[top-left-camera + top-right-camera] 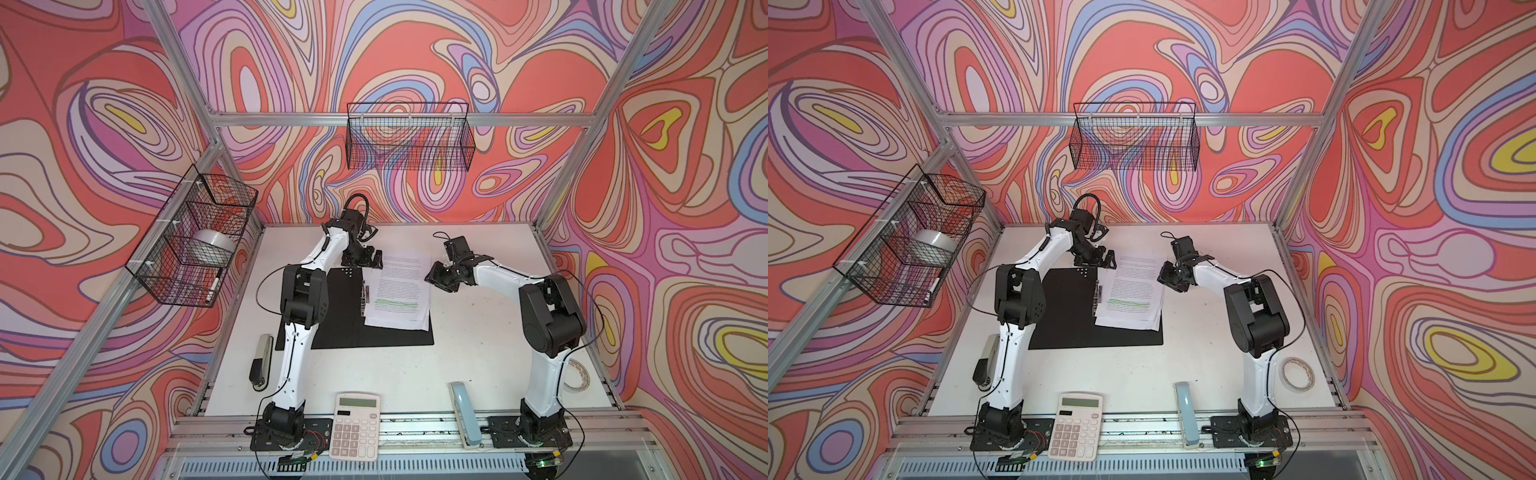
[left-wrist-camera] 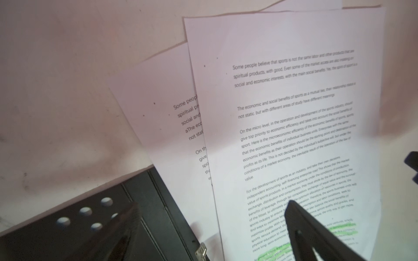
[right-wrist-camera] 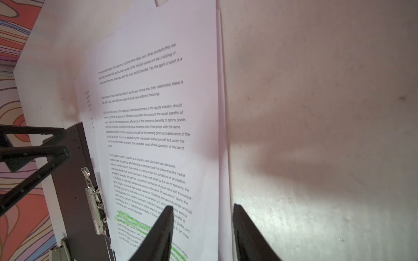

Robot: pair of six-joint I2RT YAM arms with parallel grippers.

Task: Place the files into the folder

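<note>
The files (image 1: pixel 399 286) lie face up on the right half of the open folder (image 1: pixel 336 316), which rests black side up on the white surface (image 1: pixel 478 353). The sheets are fanned, not squared, and their far ends overhang the folder's far edge onto the surface. Their left edge sits just beside the metal spine clip (image 3: pixel 96 203); whether any sheet lies under the clip cannot be told.

The left pincer (image 1: pixel 361 261) stands at the folder's far edge, jaws wide apart, holding nothing. The right pincer (image 1: pixel 434 277) stands at the files' right edge, jaws partly apart, one over the paper and one over bare surface, with nothing gripped.

Toward the near edge, off the folder, are a pink calculator (image 1: pixel 355 426), a light blue stapler (image 1: pixel 465 415), a grey stapler (image 1: pixel 261 361) and a tape roll (image 1: pixel 1296 374).
</note>
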